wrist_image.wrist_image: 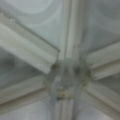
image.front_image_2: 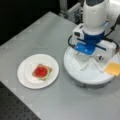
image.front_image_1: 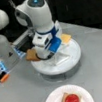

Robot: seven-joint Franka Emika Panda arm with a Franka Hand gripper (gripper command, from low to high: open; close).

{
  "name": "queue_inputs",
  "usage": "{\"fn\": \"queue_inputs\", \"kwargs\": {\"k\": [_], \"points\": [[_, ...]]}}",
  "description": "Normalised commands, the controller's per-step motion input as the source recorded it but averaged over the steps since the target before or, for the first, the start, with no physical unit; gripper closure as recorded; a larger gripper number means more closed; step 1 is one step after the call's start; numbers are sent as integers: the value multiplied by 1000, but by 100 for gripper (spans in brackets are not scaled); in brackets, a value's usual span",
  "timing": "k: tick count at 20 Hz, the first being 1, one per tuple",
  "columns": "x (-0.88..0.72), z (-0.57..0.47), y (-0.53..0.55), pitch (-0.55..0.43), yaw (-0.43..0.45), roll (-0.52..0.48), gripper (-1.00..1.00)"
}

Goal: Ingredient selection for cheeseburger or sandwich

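White-and-blue gripper (image.front_image_2: 87, 58) lowered over centre of round white divided turntable tray (image.front_image_1: 74, 56), close above its crossing ribs (wrist_image.wrist_image: 66, 72); finger state cannot tell, nothing seen held. Brown square bread slice (image.front_image_1: 31, 54) lies at tray edge toward a front view's left; yellow cheese square (image.front_image_2: 113, 68) at tray edge toward a front view's right. White round plate (image.front_image_2: 25, 75), well apart from tray, carries partial sandwich (image.front_image_2: 42, 72): toast-brown bread slice, green lettuce edge, red tomato disc (image.front_image_1: 71, 100) on top. Grey table (image.front_image_2: 37, 32) beneath.
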Motion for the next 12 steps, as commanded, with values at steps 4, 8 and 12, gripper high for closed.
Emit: {"fn": "queue_inputs", "kwargs": {"k": [4,8,12], "points": [[-135,-77,17,-118,38,-142,-100],[-173,-88,0,-132,41,-138,-100],[-198,-127,-21,-171,54,-159,-100]]}}
